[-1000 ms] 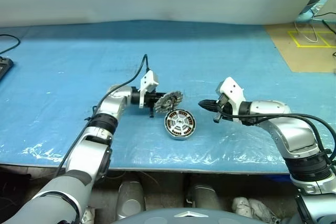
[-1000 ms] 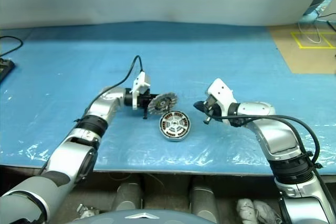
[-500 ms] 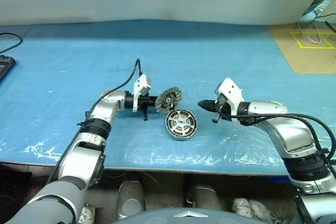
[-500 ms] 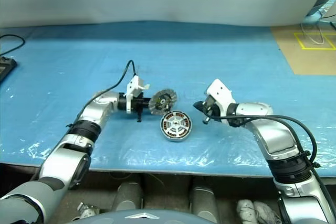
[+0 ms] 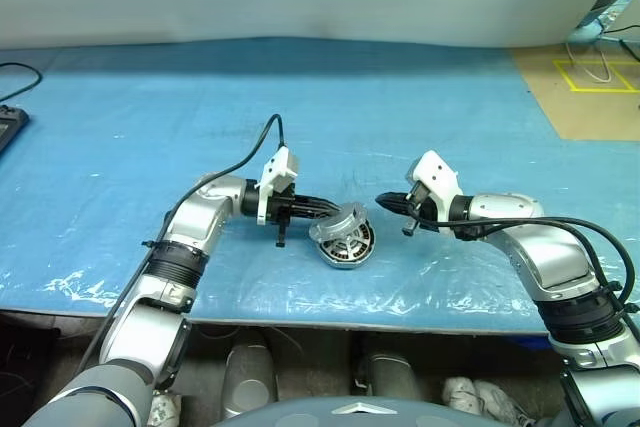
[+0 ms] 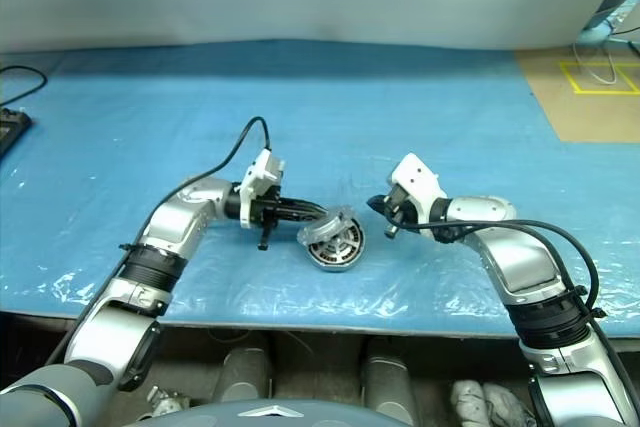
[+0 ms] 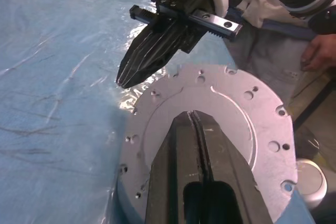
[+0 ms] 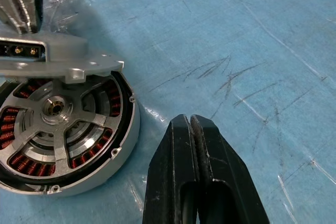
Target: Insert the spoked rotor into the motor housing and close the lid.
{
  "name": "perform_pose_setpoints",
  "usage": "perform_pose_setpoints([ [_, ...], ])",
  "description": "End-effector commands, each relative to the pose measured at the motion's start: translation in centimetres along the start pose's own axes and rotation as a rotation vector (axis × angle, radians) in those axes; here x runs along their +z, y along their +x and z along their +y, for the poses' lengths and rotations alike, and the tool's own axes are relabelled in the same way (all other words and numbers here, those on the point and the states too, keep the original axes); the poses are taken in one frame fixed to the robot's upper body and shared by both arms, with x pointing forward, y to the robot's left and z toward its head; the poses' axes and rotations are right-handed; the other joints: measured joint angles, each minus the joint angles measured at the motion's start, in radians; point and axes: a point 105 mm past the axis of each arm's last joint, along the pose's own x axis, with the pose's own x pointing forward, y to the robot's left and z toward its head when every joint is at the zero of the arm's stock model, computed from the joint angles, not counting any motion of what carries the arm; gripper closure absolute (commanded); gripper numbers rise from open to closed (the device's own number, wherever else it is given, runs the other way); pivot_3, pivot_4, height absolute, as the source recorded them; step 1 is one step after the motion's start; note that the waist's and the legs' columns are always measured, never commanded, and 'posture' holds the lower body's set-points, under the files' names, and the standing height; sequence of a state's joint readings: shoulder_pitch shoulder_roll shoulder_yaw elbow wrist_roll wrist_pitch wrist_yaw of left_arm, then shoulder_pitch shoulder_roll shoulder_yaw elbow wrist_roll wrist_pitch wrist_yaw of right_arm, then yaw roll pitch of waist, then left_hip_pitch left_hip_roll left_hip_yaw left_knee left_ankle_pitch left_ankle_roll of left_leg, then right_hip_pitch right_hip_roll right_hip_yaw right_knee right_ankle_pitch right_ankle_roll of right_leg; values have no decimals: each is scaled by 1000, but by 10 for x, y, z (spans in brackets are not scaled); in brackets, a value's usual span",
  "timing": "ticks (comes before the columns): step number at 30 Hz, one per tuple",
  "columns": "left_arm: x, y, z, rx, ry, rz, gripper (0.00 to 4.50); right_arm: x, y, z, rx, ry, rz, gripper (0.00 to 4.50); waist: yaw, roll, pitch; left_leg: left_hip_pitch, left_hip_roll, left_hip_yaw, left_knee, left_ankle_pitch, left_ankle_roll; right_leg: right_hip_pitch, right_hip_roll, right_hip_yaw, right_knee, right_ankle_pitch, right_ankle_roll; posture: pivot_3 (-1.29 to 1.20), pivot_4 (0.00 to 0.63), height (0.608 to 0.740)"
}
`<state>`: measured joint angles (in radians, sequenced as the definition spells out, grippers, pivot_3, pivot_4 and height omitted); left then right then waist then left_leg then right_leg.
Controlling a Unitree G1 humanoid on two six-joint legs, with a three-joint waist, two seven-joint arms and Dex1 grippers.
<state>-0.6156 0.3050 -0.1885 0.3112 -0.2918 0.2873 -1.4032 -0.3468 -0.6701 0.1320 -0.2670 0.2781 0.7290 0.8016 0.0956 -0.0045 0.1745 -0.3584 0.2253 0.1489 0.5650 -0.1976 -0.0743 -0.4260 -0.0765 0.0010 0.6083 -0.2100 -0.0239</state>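
Note:
The motor housing (image 5: 352, 247) lies on the blue sheet, its copper windings (image 8: 21, 163) showing. The spoked rotor (image 8: 54, 107) sits inside it. The lid (image 5: 340, 218), a pale silver disc, lies tilted over the housing's left side. My left gripper (image 5: 322, 211) is shut. Its fingers (image 7: 181, 145) lie flat across the lid's face (image 7: 252, 129), and nothing shows between them. My right gripper (image 5: 382, 198) is shut and empty. It hovers just right of the housing, pointing at it, and its closed fingers (image 8: 181, 156) are apart from the housing's rim (image 8: 123, 140).
The blue plastic sheet covers the table to its front edge (image 5: 300, 315). A black device (image 5: 8, 127) sits at the far left. Tan floor with yellow tape (image 5: 590, 77) lies at the back right. A person's hand (image 7: 317, 51) shows beyond the table.
The lid stood on edge behind the housing. It now lies tilted over the housing. My left gripper has drawn back toward me with it. The right arm has kept still.

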Motion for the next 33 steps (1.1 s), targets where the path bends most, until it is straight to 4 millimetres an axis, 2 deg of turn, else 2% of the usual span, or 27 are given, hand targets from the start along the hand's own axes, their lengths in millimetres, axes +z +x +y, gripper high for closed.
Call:
perform_pose_setpoints([
  [1,-1,5,-8,-37,33,29,4500,12,-4,-1,-13,-35,-36,4461,0,0,0,0,0,0,0,0,0,0,0,0,0,0,0,0,150,740],
  [5,-18,6,-9,-43,63,108,4500,15,-9,-4,-18,-19,-49,4461,-1,0,0,0,0,0,0,0,0,0,0,0,0,0,0,0,150,740],
  [9,-46,11,-4,3,177,203,4500,24,-16,-8,-24,-3,-87,4461,0,0,0,0,0,0,0,0,0,0,0,0,0,0,0,0,150,740],
  [11,-51,16,-1,35,194,201,4500,29,-17,-7,-14,2,-104,4461,0,2,-1,1,-1,0,1,0,0,3,0,0,0,0,0,0,150,740],
  [15,-44,22,10,119,222,133,4500,36,-15,-3,2,13,-129,4461,1,3,-2,8,-1,0,1,0,0,8,-1,1,0,0,0,0,150,740],
  [20,-13,13,14,175,269,22,4500,41,-13,5,46,-5,-142,4461,-1,3,-2,8,0,0,1,0,0,8,-1,1,1,0,0,0,150,740],
  [23,6,3,8,199,278,-50,4500,47,-14,16,127,-13,-160,3887,-5,3,-2,7,0,1,0,0,0,4,0,1,1,0,0,0,150,740],
  [26,15,-12,-12,163,235,-70,4500,51,-14,26,190,-28,-166,2886,-5,3,-2,5,1,1,-1,0,0,1,1,1,1,0,0,0,150,740],
  [29,10,-32,-26,147,165,-27,4500,50,-10,37,262,-34,-159,1807,-7,3,-2,6,1,1,-3,0,0,1,2,1,0,0,0,0,150,740],
  [33,-5,-53,-30,196,123,60,4500,42,1,51,367,-60,-123,441,-8,3,-2,6,1,1,-2,0,0,1,1,1,0,0,0,0,150,740],
])
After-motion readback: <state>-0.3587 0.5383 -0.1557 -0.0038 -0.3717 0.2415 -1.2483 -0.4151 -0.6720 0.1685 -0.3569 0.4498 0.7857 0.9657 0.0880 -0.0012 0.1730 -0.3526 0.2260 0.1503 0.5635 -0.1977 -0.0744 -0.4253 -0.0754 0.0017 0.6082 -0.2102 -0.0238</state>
